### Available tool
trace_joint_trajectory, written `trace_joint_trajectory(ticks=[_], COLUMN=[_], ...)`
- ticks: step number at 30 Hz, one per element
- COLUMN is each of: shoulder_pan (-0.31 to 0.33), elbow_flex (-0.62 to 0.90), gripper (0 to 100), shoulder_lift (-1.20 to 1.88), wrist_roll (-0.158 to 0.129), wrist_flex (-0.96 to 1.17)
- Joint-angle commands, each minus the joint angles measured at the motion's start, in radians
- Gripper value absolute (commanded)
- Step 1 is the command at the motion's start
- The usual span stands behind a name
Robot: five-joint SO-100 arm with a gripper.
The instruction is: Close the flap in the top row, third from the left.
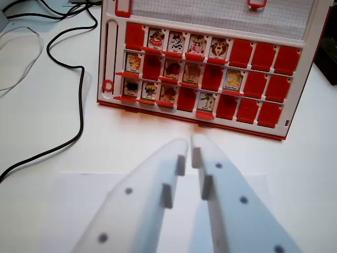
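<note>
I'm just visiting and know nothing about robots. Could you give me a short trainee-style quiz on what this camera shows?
1. True or false: the pincer is touching the red game board.
2. How many flaps in the board's top row show animal pictures? A) two B) four C) seven
3. What lies on the table at the wrist view's left?

Key: 1. False; it hangs in front, apart. 2. B. 3. A black cable.

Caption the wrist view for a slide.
White gripper, nearly shut, short of the red flap board; several animal flaps open.
</note>
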Motion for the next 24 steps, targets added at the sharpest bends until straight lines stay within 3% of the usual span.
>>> trace_joint_trajectory(ticks=[1,16,24], shoulder_pan=[-0.009,-0.012,-0.014], elbow_flex=[-0.064,-0.075,-0.071], gripper=[0,0,0], shoulder_lift=[0.000,0.000,0.000], wrist_roll=[0.012,0.020,-0.008], wrist_flex=[0.006,0.018,0.006])
